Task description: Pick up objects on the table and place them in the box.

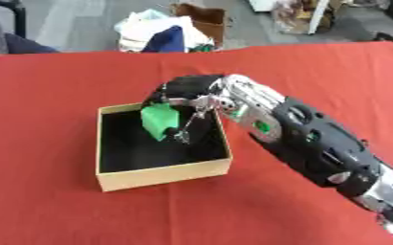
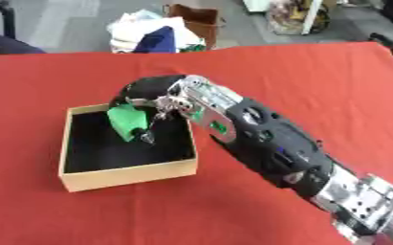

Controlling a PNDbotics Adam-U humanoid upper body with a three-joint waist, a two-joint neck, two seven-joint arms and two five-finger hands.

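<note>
Fingers (image 1: 179, 130) of our right hand (image 1: 191, 93) were curled round one green object (image 1: 158, 121) — we held it from above, the dark fingers reaching over its top to its upper left while the thumb was at its lower right side. It hung within the opening of the box (image 1: 166, 175), near the middle of the far wall, and we could not tell whether it touched the black lining. We saw one box only, tan-walled and open at the top; apart from the held object, its dark floor was all we saw inside. Our forearm (image 1: 316, 143) ran off toward the lower right across the red tablecloth (image 1: 49, 210) — one hand, one object, one box.
</note>
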